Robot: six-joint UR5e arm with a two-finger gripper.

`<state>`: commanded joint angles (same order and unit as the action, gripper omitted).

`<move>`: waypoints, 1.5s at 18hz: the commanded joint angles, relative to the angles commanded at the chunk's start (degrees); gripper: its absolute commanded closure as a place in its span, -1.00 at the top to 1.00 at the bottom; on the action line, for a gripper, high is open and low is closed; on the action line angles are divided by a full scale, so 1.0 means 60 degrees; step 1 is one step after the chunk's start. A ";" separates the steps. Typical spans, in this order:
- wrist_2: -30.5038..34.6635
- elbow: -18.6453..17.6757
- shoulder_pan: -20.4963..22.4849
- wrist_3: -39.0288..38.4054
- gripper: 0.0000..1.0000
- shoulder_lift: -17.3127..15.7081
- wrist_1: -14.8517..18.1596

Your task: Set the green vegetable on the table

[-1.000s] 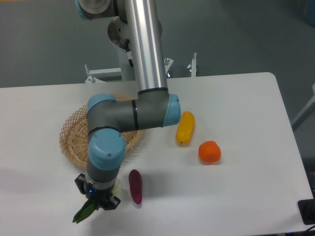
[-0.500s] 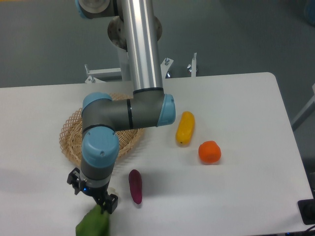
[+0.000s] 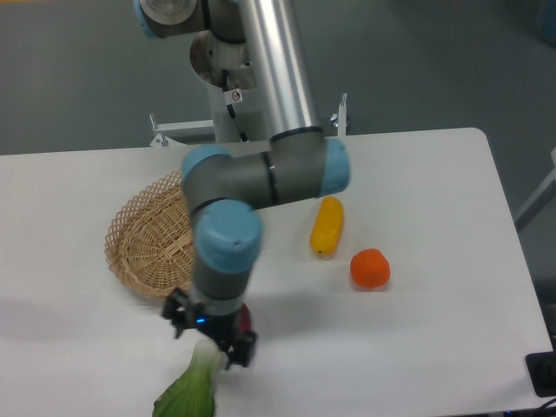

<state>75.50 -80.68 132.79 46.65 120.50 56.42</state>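
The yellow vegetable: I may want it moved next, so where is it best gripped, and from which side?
Judging from its pose, grip the yellow vegetable at its middle, coming straight down from above. It lies flat on the table, long axis running nearly front to back, so the tool's fingers should close across its narrow width, left to right.

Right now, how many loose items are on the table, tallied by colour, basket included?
Green vegetable: 1
Yellow vegetable: 1
Orange fruit: 1
Purple piece, mostly hidden behind the gripper: 1
Wicker basket: 1
Total: 5
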 joint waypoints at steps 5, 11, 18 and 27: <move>0.0759 -0.0044 0.0879 0.0923 1.00 -0.0278 0.0233; 0.2474 -0.0029 0.2036 0.3222 1.00 -0.0703 0.1917; 0.2564 0.0117 0.3385 0.5361 1.00 -0.0762 0.2007; 0.2593 0.0264 0.4190 0.6622 1.00 -0.0529 0.1993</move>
<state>91.05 -79.10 157.93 86.39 117.33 68.38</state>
